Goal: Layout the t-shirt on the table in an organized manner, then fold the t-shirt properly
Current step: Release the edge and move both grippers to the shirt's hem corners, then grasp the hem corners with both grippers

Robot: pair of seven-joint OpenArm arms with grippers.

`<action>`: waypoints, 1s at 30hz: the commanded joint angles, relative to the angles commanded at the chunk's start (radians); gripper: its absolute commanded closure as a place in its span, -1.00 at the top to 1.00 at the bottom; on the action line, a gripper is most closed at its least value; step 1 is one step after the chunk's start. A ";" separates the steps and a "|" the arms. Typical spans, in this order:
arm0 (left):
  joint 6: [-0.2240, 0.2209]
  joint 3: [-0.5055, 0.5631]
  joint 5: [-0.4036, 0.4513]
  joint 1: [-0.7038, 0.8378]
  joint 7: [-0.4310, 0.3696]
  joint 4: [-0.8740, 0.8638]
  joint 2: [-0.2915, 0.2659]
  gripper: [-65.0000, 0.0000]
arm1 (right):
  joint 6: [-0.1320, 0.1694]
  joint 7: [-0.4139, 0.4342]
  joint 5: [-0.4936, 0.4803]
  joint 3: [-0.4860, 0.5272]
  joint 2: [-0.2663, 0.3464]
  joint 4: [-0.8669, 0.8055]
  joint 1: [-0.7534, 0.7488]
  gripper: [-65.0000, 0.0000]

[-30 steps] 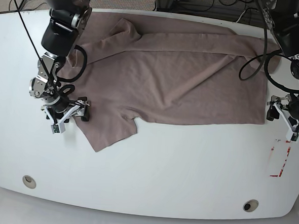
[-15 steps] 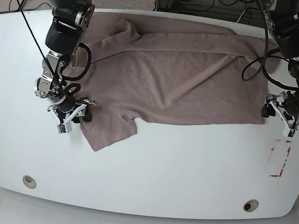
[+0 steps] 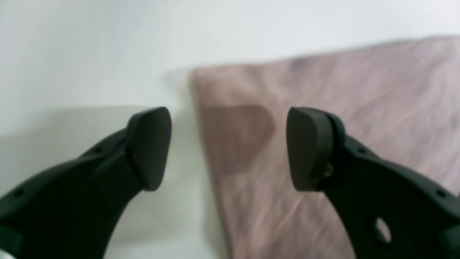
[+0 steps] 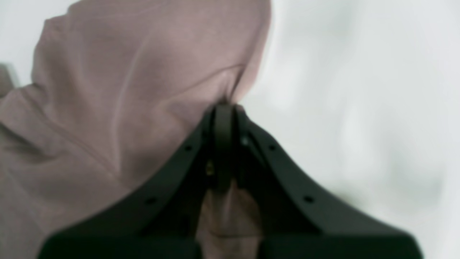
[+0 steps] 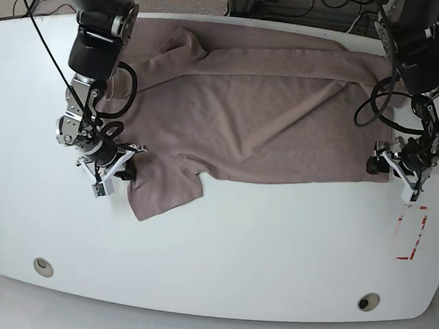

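The mauve t-shirt (image 5: 259,122) lies spread across the far half of the white table (image 5: 237,240), with one sleeve (image 5: 162,194) pointing toward the near left. My right gripper (image 5: 124,167) sits at that sleeve's left edge. In the right wrist view my right gripper (image 4: 223,108) is shut, with t-shirt (image 4: 125,90) cloth pinched between its fingers. My left gripper (image 5: 384,161) is at the shirt's lower right corner. In the left wrist view my left gripper (image 3: 228,145) is open, its fingers straddling the t-shirt (image 3: 323,79) edge just above the table.
A red tape rectangle (image 5: 411,234) marks the table near the right edge, just below my left gripper. Two metal grommet holes (image 5: 42,266) (image 5: 367,302) sit near the front corners. Cables (image 5: 289,5) run behind the table's far edge.
My right gripper has slid right onto the sleeve's edge. My left gripper has moved left and slightly up, from beside the red tape to the shirt's lower right corner.
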State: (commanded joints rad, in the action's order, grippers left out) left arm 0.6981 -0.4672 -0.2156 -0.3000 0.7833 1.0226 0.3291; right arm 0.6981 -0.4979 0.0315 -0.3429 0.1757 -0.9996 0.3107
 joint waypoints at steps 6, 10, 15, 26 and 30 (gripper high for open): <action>0.000 0.043 -0.002 -0.034 -0.003 -0.072 -0.002 0.45 | 0.000 0.002 0.005 -0.003 -0.017 0.000 -0.003 -1.00; 0.000 0.064 -0.003 -0.034 -0.003 -0.075 -0.002 0.32 | 0.000 0.002 0.005 -0.005 -0.018 0.000 -0.003 -1.00; 0.000 0.095 -0.002 -0.034 -0.002 -0.078 -0.002 -0.38 | 0.000 0.002 0.005 -0.005 -0.018 0.000 -0.003 -1.00; 0.000 0.095 -0.003 -0.034 -0.003 -0.051 -0.002 -0.99 | 0.000 -0.005 0.006 0.000 -0.018 -0.074 0.002 -1.00; 0.000 0.095 -0.005 -0.034 0.002 0.017 -0.003 -1.00 | 0.000 -0.058 0.006 0.000 -0.018 -0.144 0.002 -1.00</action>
State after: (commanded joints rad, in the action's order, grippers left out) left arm 0.6981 -0.3721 -0.2202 -0.3337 0.7848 1.0395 0.3261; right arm 0.6981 -0.5562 0.0376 -0.3429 0.1573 -1.1439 0.3122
